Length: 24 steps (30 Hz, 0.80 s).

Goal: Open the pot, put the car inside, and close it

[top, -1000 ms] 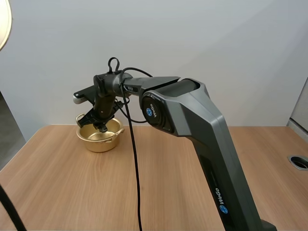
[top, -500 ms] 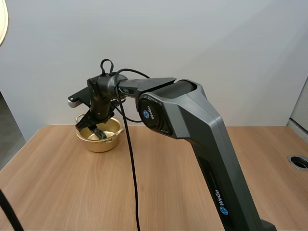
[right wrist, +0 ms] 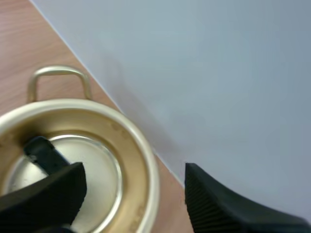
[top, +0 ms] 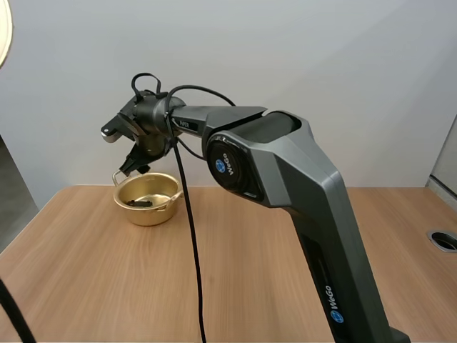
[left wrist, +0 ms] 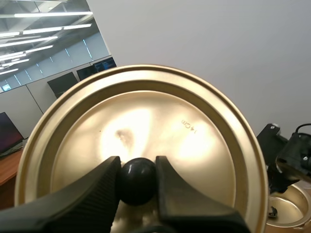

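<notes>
The wooden table point(top: 107, 286) carries the open gold pot point(top: 146, 213).

The gold lid point(left wrist: 146, 116) is held by the left gripper point(left wrist: 137, 171), its top turned to the camera. The black knob point(left wrist: 138, 182) at its middle is pinched between the two fingers point(left wrist: 95, 194), one pressed against it at nine o'clock and the other at three. A small stamped marking point(left wrist: 188, 125) is seen on the lid, toward one o'clock from the knob. Past the lid's rim at four o'clock, the right gripper point(left wrist: 287, 160) is seen just above the open pot point(left wrist: 291, 208). A small dark thing point(left wrist: 273, 211), too small to be told, is seen in the pot.
</notes>
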Each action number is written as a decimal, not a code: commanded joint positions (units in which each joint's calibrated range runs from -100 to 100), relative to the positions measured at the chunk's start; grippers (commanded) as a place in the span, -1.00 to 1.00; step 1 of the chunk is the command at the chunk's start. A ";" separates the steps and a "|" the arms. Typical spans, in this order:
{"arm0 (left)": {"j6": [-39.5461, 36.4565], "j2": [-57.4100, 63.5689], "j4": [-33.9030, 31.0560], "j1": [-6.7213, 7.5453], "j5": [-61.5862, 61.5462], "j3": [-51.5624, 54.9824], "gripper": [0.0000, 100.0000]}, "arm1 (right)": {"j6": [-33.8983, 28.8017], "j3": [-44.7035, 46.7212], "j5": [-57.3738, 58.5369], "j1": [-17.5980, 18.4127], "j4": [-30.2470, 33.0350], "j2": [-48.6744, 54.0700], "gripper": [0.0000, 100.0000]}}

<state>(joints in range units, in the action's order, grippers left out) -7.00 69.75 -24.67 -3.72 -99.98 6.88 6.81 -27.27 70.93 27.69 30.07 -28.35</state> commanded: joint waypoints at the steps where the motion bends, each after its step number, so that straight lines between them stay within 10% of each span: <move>1: 0.02 -1.45 -0.09 -0.05 -0.02 0.61 -1.00 | -7.03 -0.07 9.77 -1.33 10.82 2.34 -1.00; 9: -0.32 -10.23 5.95 -0.05 4.91 11.35 -1.00 | -10.54 -0.07 29.07 -4.81 8.38 13.37 -1.00; 24: -4.52 -43.21 8.63 -0.05 45.97 21.54 -1.00 | -7.28 -0.07 29.07 -7.80 7.85 50.74 -1.00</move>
<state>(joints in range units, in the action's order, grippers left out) -8.27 43.86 -17.39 -3.72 -72.60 28.39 -3.44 -27.27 100.00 21.95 37.84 2.26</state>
